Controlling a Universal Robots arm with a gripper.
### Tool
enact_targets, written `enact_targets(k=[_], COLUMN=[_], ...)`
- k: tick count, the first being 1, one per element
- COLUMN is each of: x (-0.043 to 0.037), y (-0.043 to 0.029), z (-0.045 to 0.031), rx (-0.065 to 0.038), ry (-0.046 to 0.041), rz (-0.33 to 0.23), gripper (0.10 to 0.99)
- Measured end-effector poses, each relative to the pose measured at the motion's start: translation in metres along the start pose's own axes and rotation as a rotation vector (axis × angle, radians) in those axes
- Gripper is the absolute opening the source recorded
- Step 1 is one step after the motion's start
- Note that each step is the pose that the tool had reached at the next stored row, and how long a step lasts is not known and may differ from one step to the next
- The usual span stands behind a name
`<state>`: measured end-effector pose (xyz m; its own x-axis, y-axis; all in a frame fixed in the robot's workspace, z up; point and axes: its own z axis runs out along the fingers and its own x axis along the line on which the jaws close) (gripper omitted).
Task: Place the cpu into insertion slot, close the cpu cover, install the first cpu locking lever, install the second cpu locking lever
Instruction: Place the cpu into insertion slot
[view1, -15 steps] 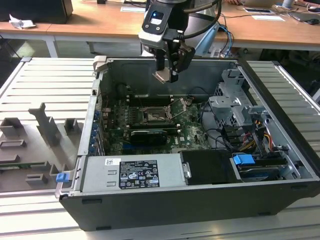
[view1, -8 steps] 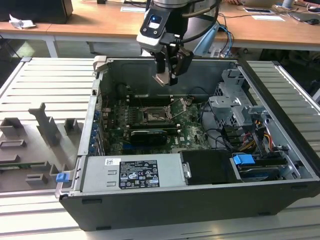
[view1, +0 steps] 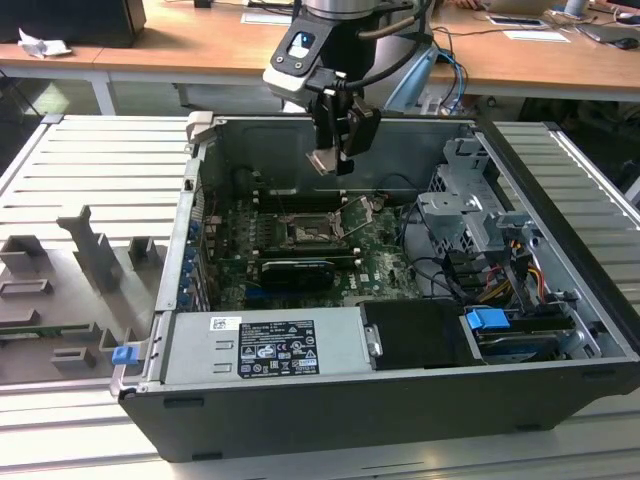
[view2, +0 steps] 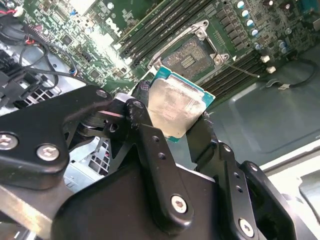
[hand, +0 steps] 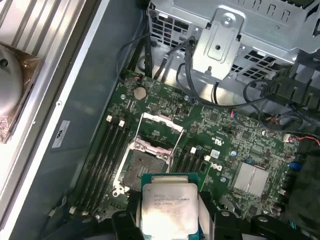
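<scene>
My gripper (view1: 326, 163) hangs above the open computer case, shut on the cpu (view1: 324, 161), a small square chip with a pale silver face. In both wrist views the cpu (view2: 175, 107) (hand: 167, 206) sits between the black fingers (view2: 142, 127), above the board and apart from it. The insertion slot (view1: 305, 232) (view2: 192, 55) (hand: 144, 163) lies below it on the green board, dark and uncovered. The cpu cover (hand: 161, 121), a thin silver frame, stands swung up at the slot's right edge in the exterior view. A thin metal locking lever (view2: 242, 68) sticks out beside the slot.
The grey power supply box (view1: 265, 345) fills the case's near side. A metal drive cage (view1: 470, 215) with cables (hand: 250, 100) stands at the exterior view's right. Black memory slots (hand: 107, 150) flank the socket. A grey fixture tray (view1: 80, 270) lies outside the case on the left.
</scene>
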<state>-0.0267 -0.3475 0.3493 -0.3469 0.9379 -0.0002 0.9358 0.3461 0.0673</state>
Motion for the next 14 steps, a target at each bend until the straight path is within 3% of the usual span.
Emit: enact_targets(k=[12,14], x=[0.0000,0.0000], y=[-0.0003,-0.0005], z=[0.0045,0.0064], rx=[0.000,0.000], ry=[-0.0024,-0.0066], rz=[0.030,0.084], gripper=[0.541,0.541])
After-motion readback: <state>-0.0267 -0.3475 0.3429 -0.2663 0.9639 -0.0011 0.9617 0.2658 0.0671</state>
